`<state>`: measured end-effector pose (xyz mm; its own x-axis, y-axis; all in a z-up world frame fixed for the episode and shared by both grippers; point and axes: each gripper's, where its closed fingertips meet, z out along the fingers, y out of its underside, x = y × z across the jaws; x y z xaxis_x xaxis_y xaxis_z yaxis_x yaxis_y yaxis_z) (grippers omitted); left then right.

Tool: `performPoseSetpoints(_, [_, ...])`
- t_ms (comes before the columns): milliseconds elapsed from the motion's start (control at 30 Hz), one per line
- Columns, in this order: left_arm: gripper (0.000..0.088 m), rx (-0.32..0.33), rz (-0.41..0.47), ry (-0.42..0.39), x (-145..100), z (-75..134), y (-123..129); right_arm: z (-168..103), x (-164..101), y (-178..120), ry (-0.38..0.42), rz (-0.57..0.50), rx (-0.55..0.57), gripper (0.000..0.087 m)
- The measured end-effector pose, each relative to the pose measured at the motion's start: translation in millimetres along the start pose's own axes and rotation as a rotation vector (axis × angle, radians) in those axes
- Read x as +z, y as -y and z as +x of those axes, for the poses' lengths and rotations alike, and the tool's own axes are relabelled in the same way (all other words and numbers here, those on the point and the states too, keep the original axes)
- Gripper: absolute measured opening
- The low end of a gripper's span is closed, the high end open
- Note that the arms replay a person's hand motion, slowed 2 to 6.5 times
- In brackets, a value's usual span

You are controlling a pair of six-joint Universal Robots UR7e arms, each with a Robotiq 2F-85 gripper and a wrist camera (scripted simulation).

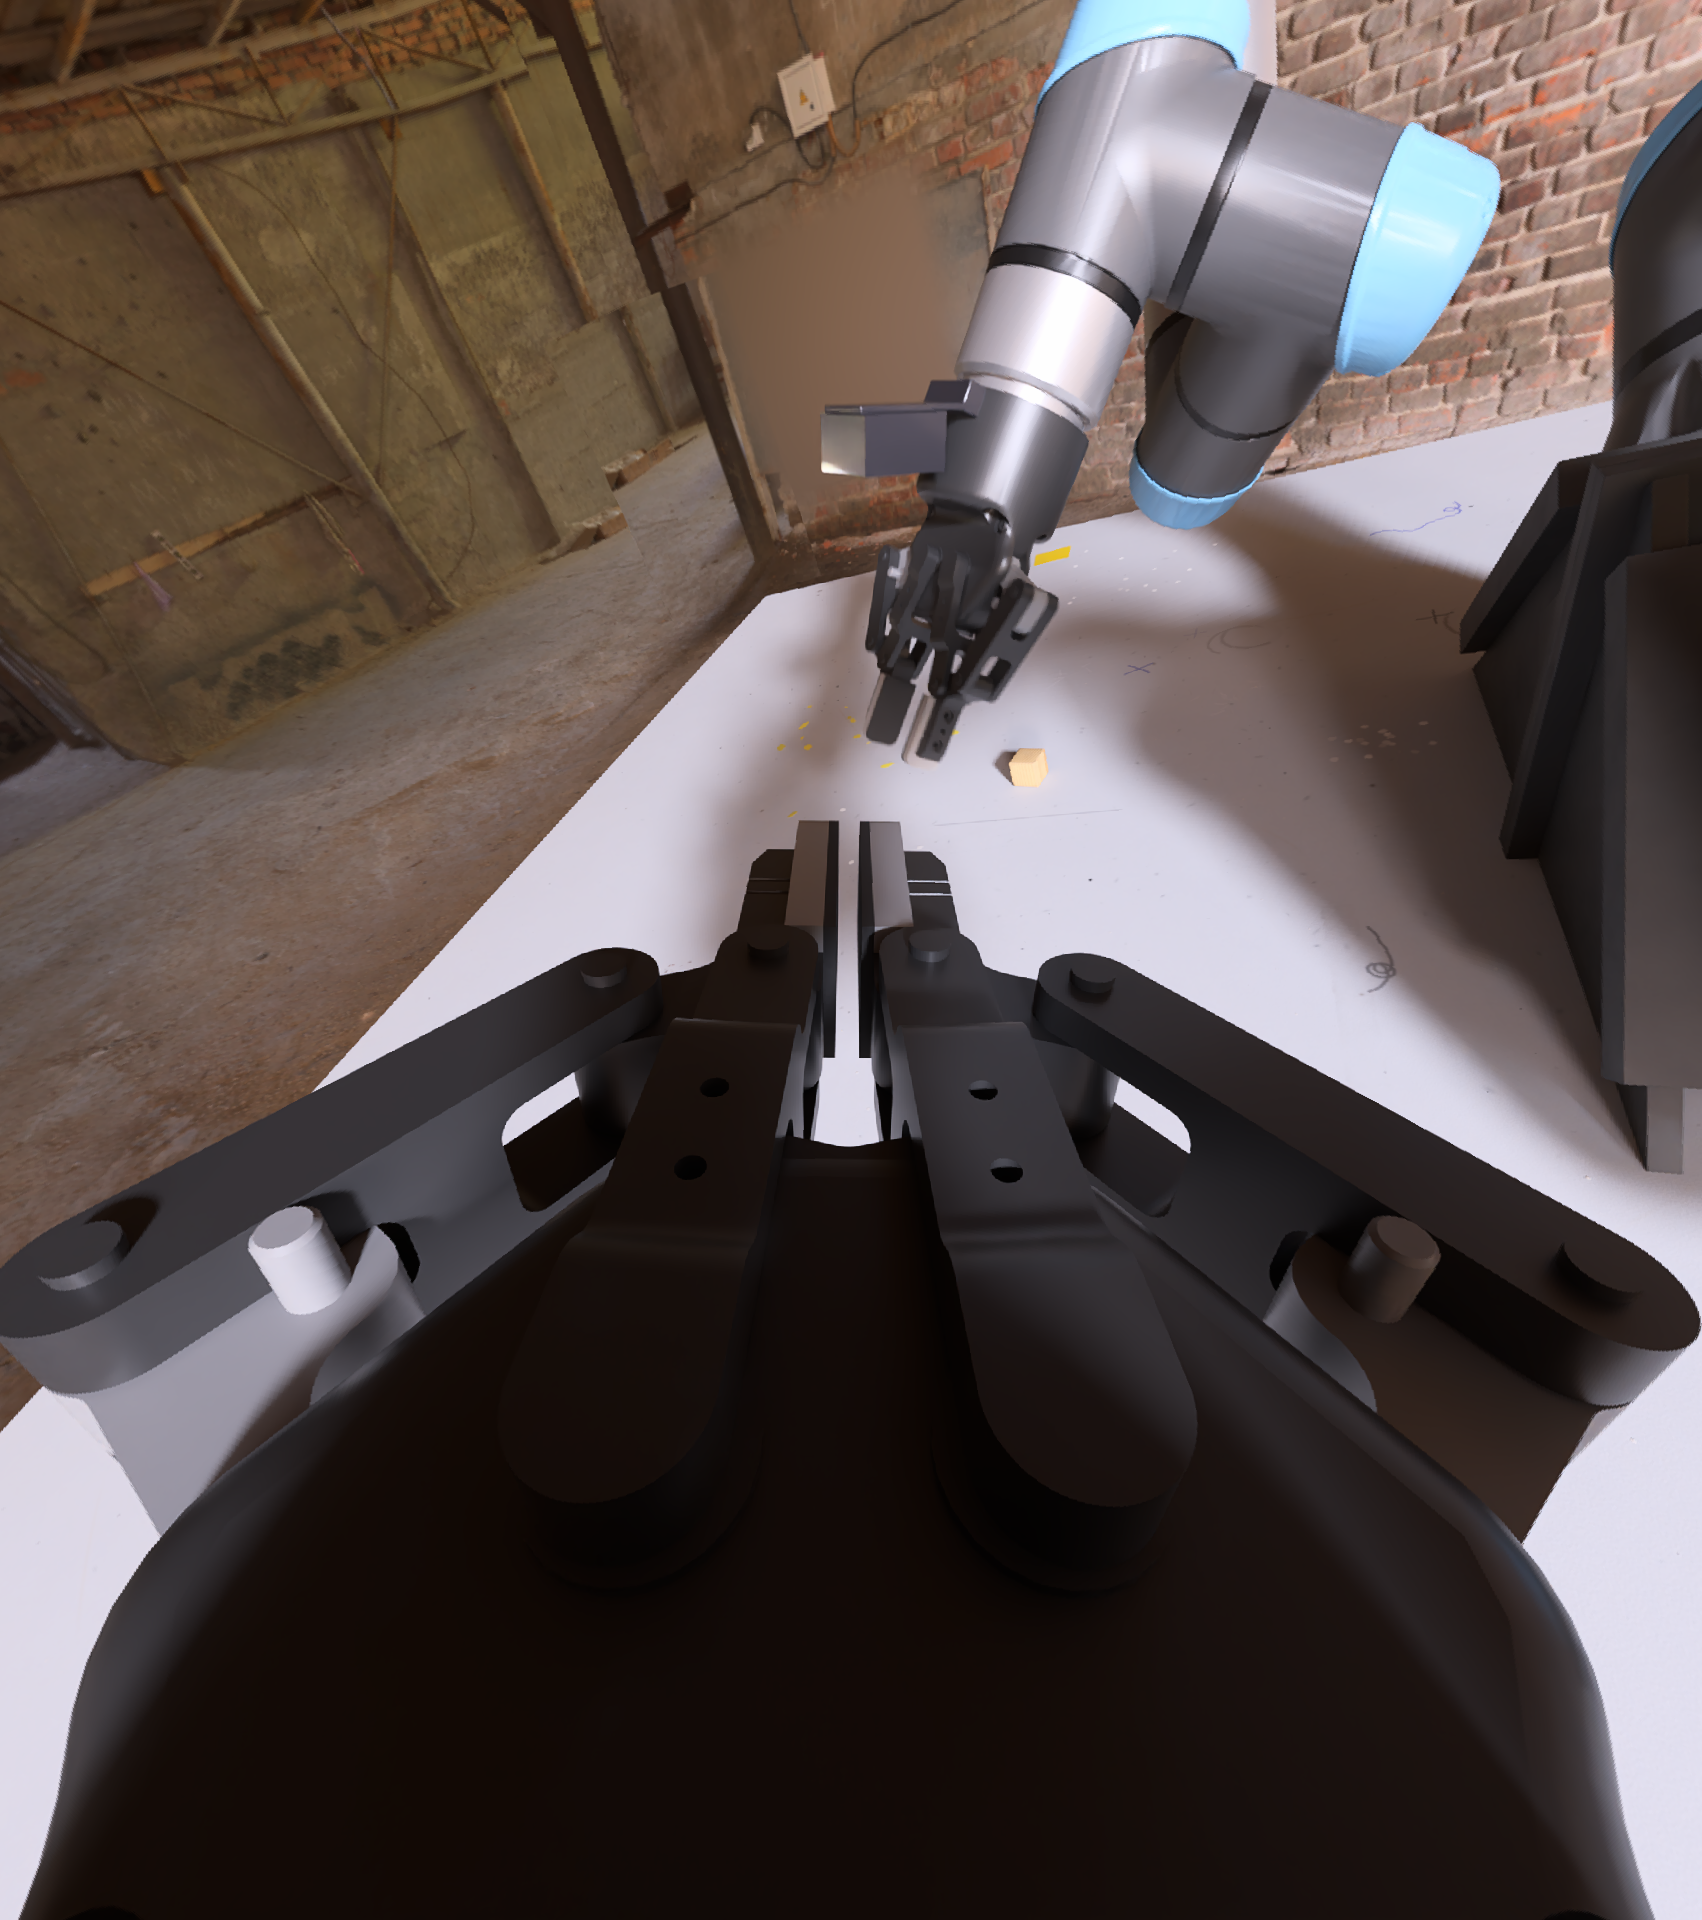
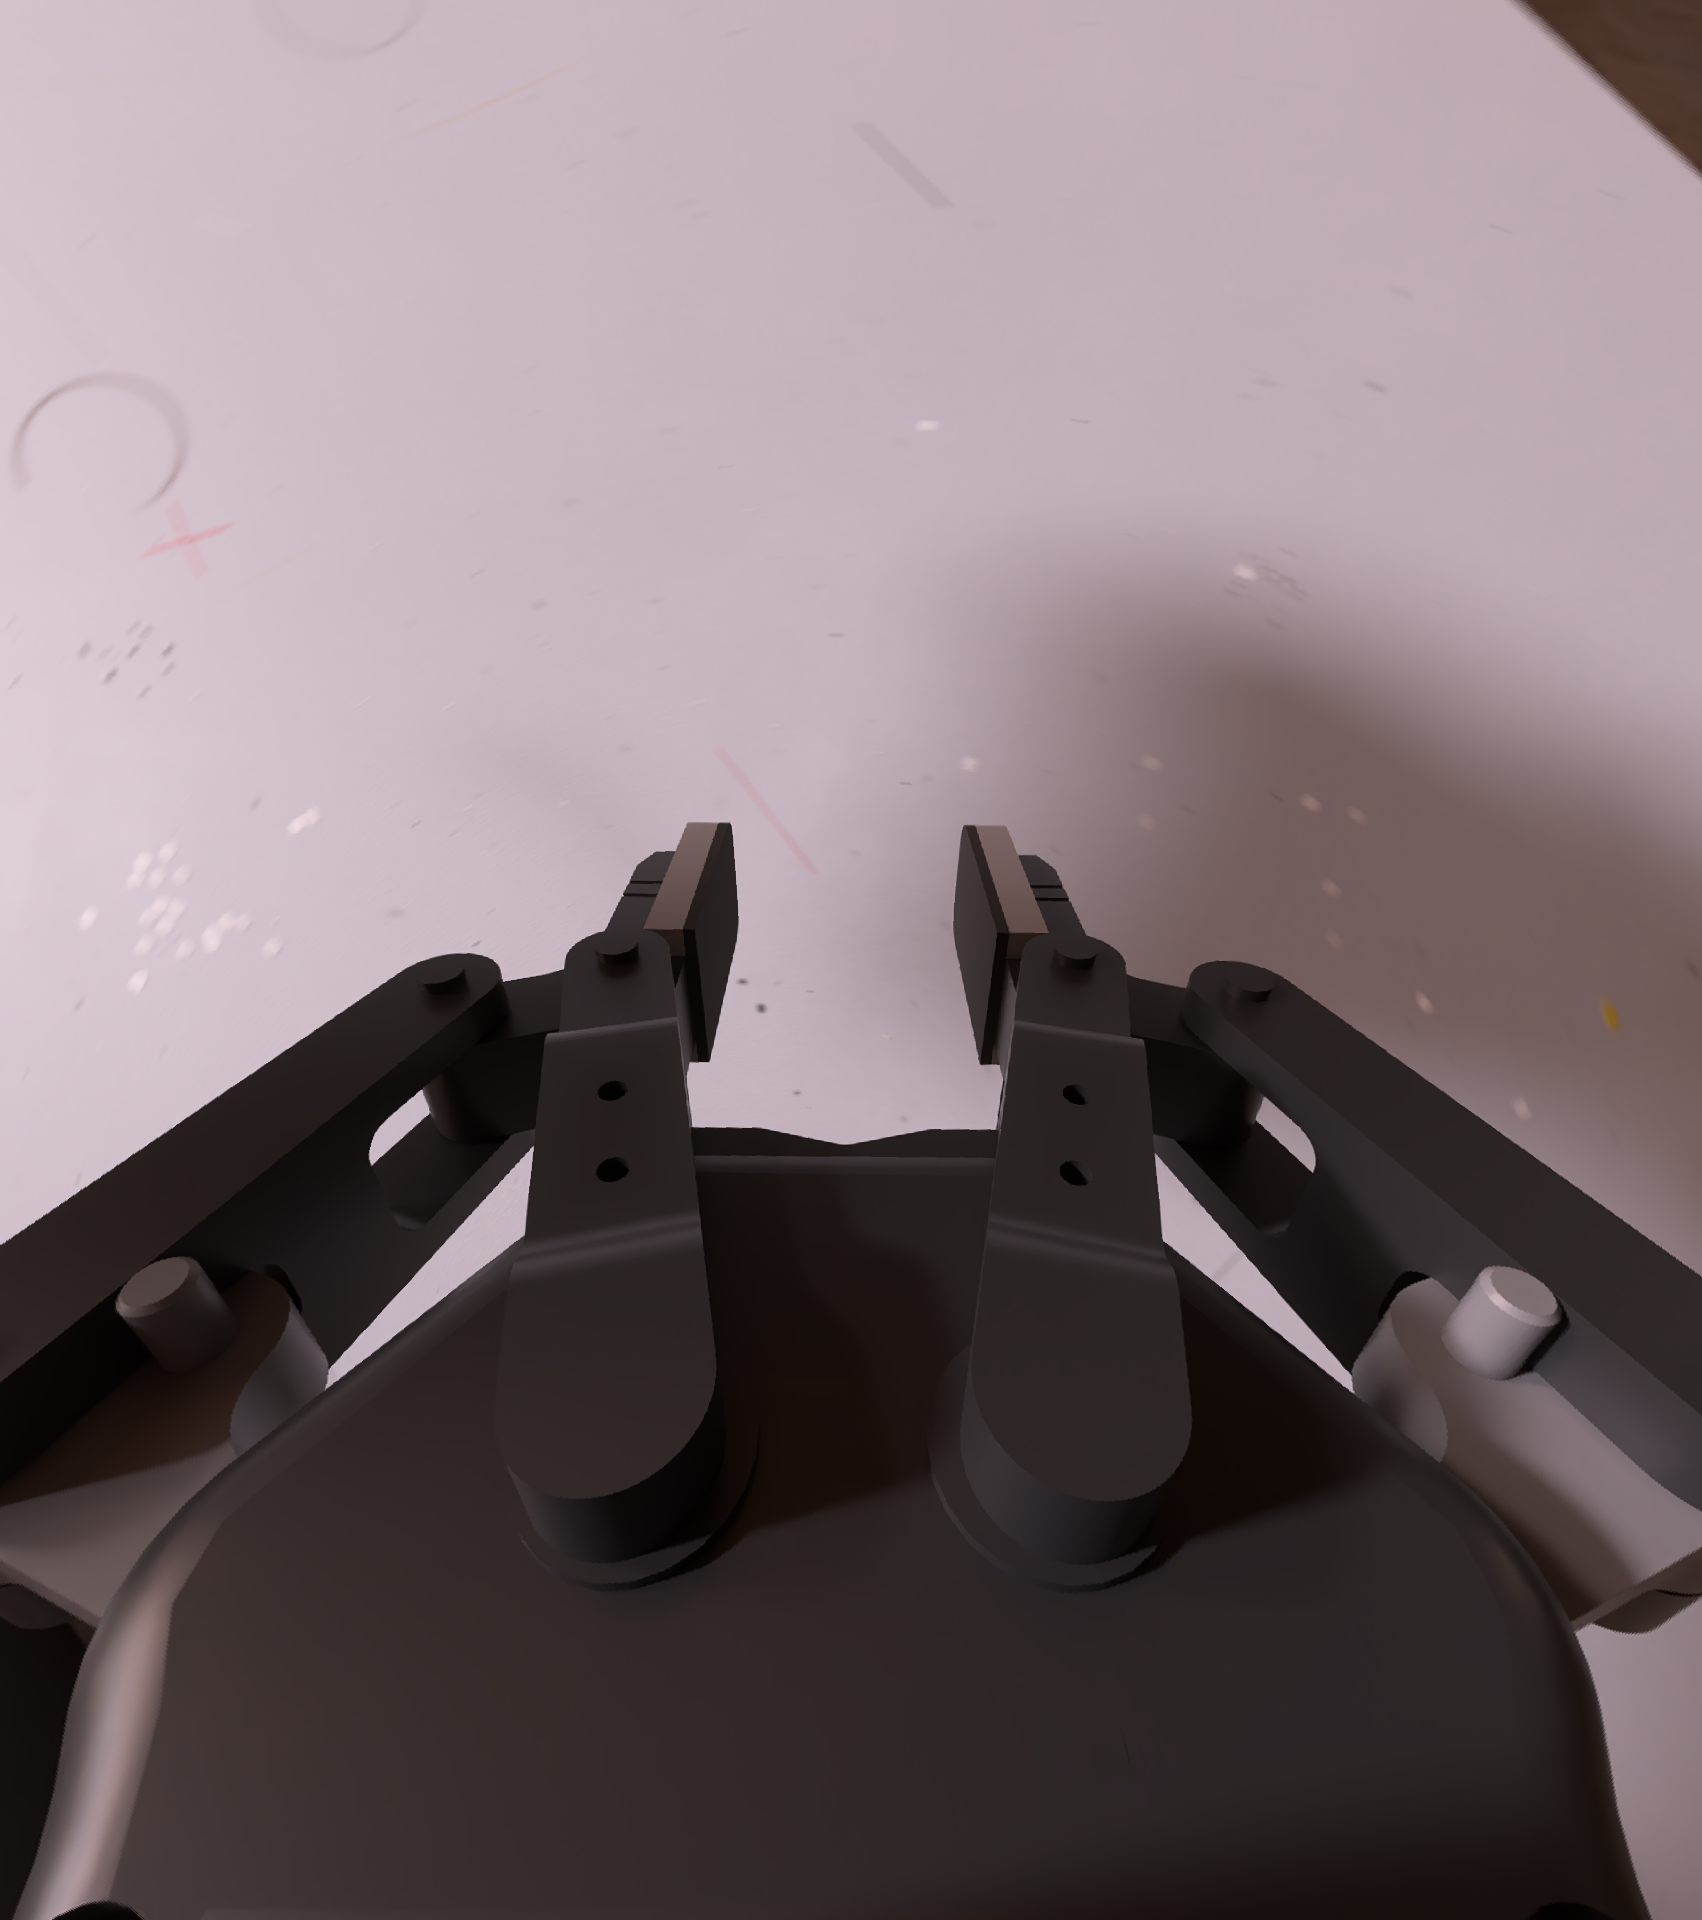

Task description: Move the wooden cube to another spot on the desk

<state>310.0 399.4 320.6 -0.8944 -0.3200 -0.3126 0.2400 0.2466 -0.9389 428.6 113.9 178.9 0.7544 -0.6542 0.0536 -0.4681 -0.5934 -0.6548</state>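
A small light wooden cube [image 1: 1028,767] sits on the white desk [image 1: 1190,914], seen far ahead in the left wrist view. My left gripper [image 1: 848,842] is shut on nothing and hovers over the desk well short of the cube. My right gripper [image 1: 914,743] hangs tips down close to the desk, just left of the cube and apart from it. In the right wrist view the right gripper [image 2: 847,847] is partly open with nothing between its pads, and only the bare desk [image 2: 826,416] shows below it. The cube is out of sight there.
A dark grey arm mount [image 1: 1657,779] stands on the desk at the right. The desk's edge [image 1: 618,769] runs diagonally on the left, with concrete floor beyond. A brick wall rises behind the desk. Small marks and yellow flecks dot the surface.
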Motion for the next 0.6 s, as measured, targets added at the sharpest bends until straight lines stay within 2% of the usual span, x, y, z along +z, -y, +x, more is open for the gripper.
performPoseSetpoints(133, [0.0034,-0.004,0.001,0.001,-1.3,-0.4,-0.1,-42.1,20.9,-1.3,0.128,-0.061,-0.201,0.0379])
performPoseSetpoints(267, [0.0034,-0.005,0.004,-0.001,-2.8,0.0,0.2,-66.8,43.9,-13.7,0.183,-0.141,-0.358,0.0349])
performPoseSetpoints(433, [0.0034,-0.002,0.005,-0.002,-4.7,0.6,0.5,-86.5,71.8,-36.0,0.22,-0.252,-0.469,0.0312])
performPoseSetpoints(600, [0.0034,0.001,0.005,-0.007,-6.5,1.7,0.7,-97.2,93.5,-52.7,0.241,-0.323,-0.518,0.031])
